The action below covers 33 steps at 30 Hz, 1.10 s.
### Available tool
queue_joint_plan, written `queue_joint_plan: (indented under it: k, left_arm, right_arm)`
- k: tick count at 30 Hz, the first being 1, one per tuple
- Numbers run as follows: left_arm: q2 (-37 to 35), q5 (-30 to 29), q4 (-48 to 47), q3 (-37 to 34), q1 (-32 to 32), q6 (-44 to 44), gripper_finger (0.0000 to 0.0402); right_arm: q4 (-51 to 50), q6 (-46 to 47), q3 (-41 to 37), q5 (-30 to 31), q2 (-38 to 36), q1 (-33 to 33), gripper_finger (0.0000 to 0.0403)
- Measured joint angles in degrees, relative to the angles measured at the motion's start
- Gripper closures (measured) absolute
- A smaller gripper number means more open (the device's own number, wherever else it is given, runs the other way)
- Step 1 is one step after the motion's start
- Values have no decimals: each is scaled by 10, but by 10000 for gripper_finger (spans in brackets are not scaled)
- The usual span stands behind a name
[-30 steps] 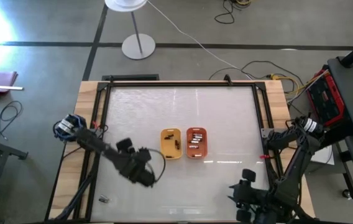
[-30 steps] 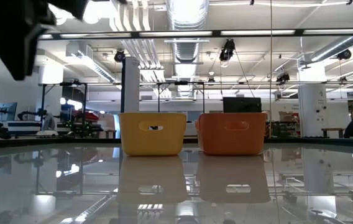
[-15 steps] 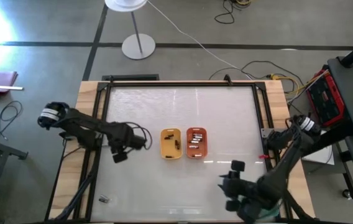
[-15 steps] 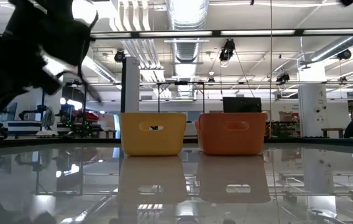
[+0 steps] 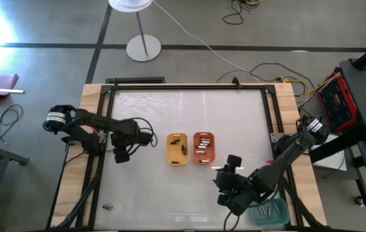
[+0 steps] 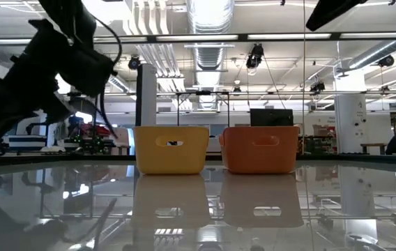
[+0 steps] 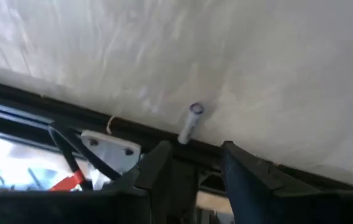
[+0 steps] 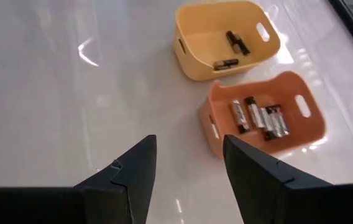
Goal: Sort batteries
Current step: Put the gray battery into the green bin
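Beside the table's left rail, one silvery battery [image 7: 189, 122] lies just ahead of the left gripper [image 7: 192, 163], whose empty jaws gape. Since a second ago it has swung there, while the right gripper [image 8: 186, 158], open, empty, advances toward the filled trays [image 8: 226, 37].

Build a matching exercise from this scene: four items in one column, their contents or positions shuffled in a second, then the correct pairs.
Column one:
1. yellow rectangular plastic tray
2. orange rectangular plastic tray
3. left gripper
4. right gripper

Column two:
A. holds silvery-grey batteries
B. over the table's left part, fingers open
C. holds two dark batteries
D. toward the near edge, aimed at both trays, fingers open

Pairs: 1-C, 2-A, 3-B, 4-D
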Motion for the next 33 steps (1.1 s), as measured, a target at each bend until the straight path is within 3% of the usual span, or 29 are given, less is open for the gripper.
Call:
queue_joint_plan:
  k: [15,33]
  left_arm:
    - [124,-15,24,-12,21,55,284]
    - [156,16,38,-14,20,74,284]
  right_arm:
    - [95,82,-19,2,0,18,236]
    - [131,102,-45,20,0,22,236]
